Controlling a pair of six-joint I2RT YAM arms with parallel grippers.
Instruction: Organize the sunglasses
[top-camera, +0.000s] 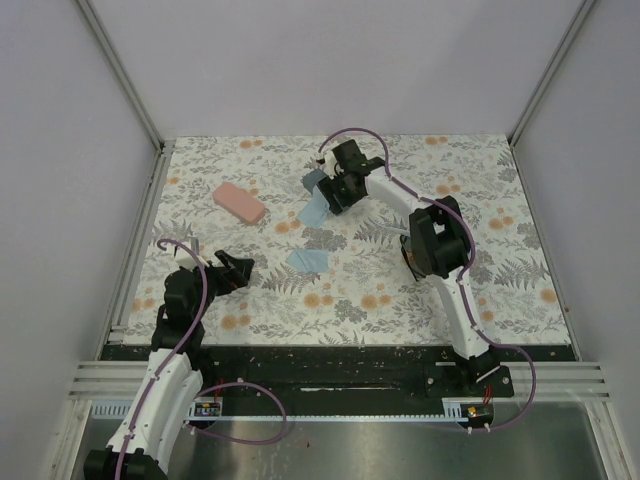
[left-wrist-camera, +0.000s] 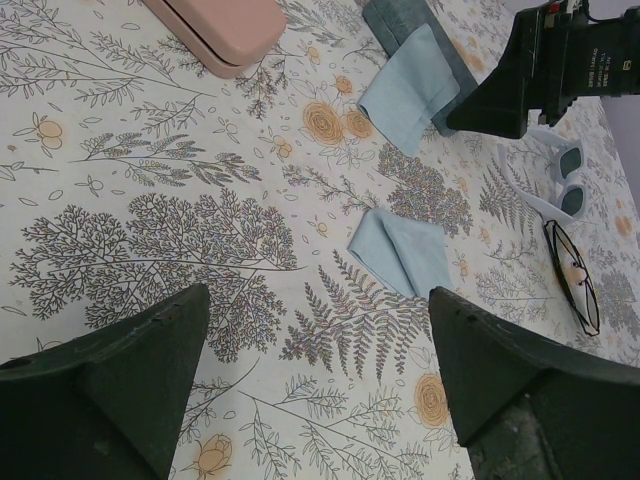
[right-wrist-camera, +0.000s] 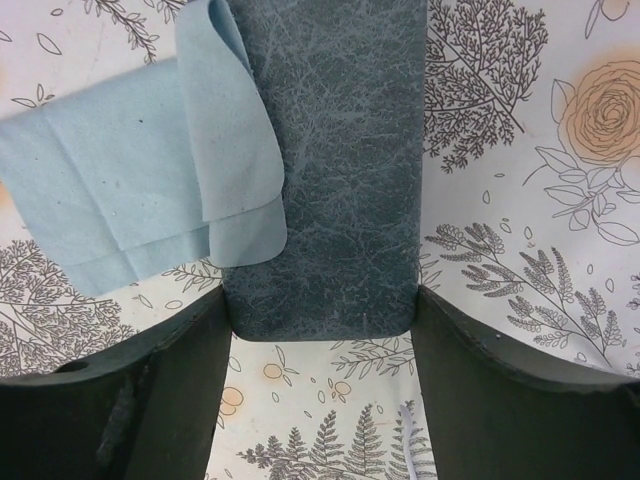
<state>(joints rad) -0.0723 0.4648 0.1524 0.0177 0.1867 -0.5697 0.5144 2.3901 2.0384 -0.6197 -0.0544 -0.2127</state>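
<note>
Nearest, at the left: left gripper (top-camera: 232, 270) (left-wrist-camera: 318, 300), dark fingers spread wide, clasping nothing, hanging above the floral-printed table covering (top-camera: 350, 290) without touching it.

Just beyond, near the table's middle: a small folded light blue cloth (left-wrist-camera: 405, 250) (top-camera: 308, 261), lying flat.

To the right of that cloth: the two pairs of sunglasses, both resting on the covering, neither held. Nearer, the pair with clear lenses and thin black frame (left-wrist-camera: 575, 275); just beside and beyond it, the pair with pale translucent frame (left-wrist-camera: 555, 180). Largely hidden under the right arm's elbow in the overhead view.

Farther back, centre: right gripper (top-camera: 335, 190) (right-wrist-camera: 320, 300), fingers set astride the near end of a blue-grey oblong textured case (right-wrist-camera: 330, 170) (left-wrist-camera: 400, 15), one finger along each long side. Gripping the case, not only flanking it. Draped partly over the case's left edge, a second light blue cloth (right-wrist-camera: 120, 200) (left-wrist-camera: 405, 90), its corner curled.

Far left: a pink oblong closed case (top-camera: 239, 203) (left-wrist-camera: 220, 25), lying at an angle, well apart from both grippers.

Around the table: plain white walls (top-camera: 330, 60) with pale metal corner rails.
</note>
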